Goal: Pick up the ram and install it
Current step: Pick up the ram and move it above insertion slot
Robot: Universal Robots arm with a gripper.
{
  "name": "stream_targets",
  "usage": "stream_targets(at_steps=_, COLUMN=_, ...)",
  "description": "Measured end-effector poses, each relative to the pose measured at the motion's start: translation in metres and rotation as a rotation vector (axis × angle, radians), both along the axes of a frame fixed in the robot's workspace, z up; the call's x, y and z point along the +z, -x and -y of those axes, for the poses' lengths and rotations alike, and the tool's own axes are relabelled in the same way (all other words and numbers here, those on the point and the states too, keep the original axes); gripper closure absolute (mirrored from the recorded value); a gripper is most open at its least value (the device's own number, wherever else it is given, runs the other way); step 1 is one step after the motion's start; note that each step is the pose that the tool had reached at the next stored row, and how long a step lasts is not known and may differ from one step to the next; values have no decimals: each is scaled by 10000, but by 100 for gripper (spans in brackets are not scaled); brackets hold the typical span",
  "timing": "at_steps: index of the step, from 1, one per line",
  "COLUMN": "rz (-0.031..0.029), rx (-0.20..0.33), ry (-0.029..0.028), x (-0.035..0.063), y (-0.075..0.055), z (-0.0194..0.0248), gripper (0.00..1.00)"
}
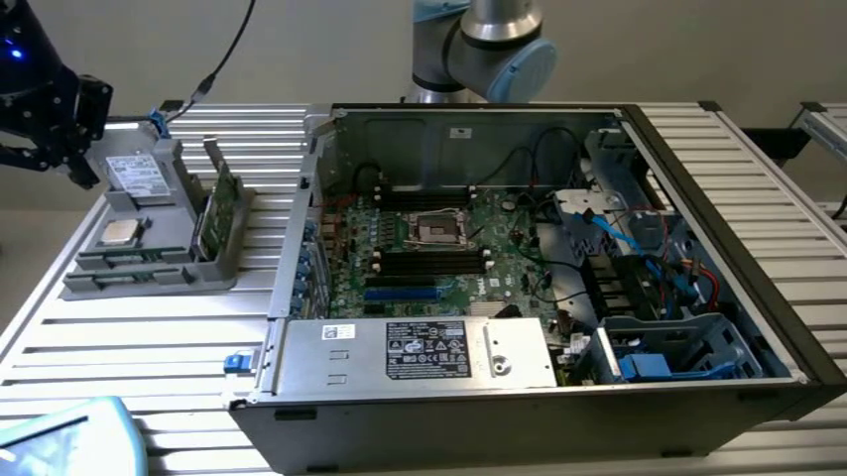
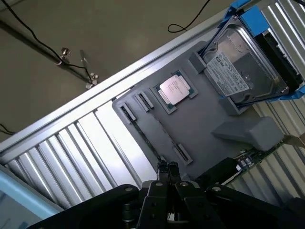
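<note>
- Jaws shut tight, tips pressed together, nothing clamped between them.
- Wrist view: my fingertips [image 2: 163, 168] hang over the gray fixture tray [image 2: 200, 124], close to one end of the long narrow slot along its edge.
- The ram [image 2: 143, 133] sits edge-up in that slot, seen as a thin dark strip. Can't tell whether my tips touch it.
- Same tray, next to the ram: square silver processor chip [image 2: 174, 89] in its pocket. Beyond it is the hard drive [image 2: 240, 67] in a blue bracket.
- Broader green card [image 1: 218, 208] stands upright on the side of the tray that faces the case.
- Exterior view: tray is at the left of the frame on the slatted tabletop [image 1: 133, 337], just beside the open computer case [image 1: 530, 416], which takes up centre and right.
- Motherboard [image 1: 510, 253] lies flat on the case floor. Black memory slots [image 1: 430, 261] run across it below the processor socket [image 1: 434, 228].
- Power supply [image 1: 411, 352] with a label sits at the lower edge of the case.
- My arm [image 1: 490, 45] reaches in over the tray at top left.
- Ram is well apart from the motherboard, still in the tray, not installed.
</note>
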State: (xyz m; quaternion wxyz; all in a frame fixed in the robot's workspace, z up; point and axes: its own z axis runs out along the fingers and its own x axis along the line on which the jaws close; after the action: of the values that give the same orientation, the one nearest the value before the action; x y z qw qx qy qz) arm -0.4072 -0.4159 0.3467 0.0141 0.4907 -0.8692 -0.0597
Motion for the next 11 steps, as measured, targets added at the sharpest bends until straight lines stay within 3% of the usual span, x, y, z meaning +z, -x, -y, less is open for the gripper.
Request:
stream_targets(at_steps=4, rz=69, rx=593, ry=161, x=-6, y=0, z=0, gripper=89)
stream_targets(at_steps=11, rz=155, rx=1753, ry=376, x=-23, y=0, z=0, gripper=89)
